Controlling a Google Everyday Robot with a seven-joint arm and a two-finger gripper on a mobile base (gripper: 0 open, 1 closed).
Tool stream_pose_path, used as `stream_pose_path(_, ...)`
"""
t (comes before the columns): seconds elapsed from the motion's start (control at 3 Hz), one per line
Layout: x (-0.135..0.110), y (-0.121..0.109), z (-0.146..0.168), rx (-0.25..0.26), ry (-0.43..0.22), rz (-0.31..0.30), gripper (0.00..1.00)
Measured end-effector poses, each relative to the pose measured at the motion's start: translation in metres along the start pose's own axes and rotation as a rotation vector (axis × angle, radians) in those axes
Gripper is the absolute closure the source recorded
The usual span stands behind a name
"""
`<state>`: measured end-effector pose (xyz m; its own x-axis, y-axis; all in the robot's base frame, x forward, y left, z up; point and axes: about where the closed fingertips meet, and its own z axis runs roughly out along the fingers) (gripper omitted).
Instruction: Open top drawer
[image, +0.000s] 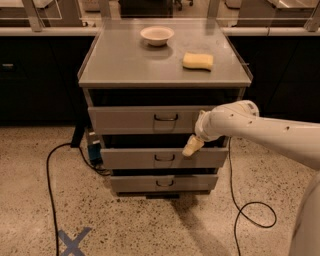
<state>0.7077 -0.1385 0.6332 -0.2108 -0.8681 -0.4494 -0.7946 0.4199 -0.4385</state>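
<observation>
My claw (192, 146) hangs low at the right side of the cabinet, its pale tip in front of the seam where the top drawer (130, 120) meets the middle drawer (135, 158). It is wide open, and it holds nothing that I can make out. The top drawer sits directly under the tabletop (125, 65), with a dark gap above its front panel. Its small dark handle (166, 118) is at the centre of that panel, to the left of my claw and a little higher. I judge that I am in the approach step, since the handle is not yet gripped. The next move calls for lifting the claw and sliding it left until it lines up with the handle, closing on the bar, then pulling straight out toward me. The bowl (157, 35) and the yellow sponge (198, 61) on the tabletop should ride out a smooth pull.
</observation>
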Motion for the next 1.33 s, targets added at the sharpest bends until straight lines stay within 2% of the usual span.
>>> stream_pose_path(0.67,-0.003,-0.001,-0.003,0.009,-0.006,-0.003,0.0)
stream_pose_path(1.33,-0.03,-0.021,-0.025,0.088,-0.078,0.003,0.0)
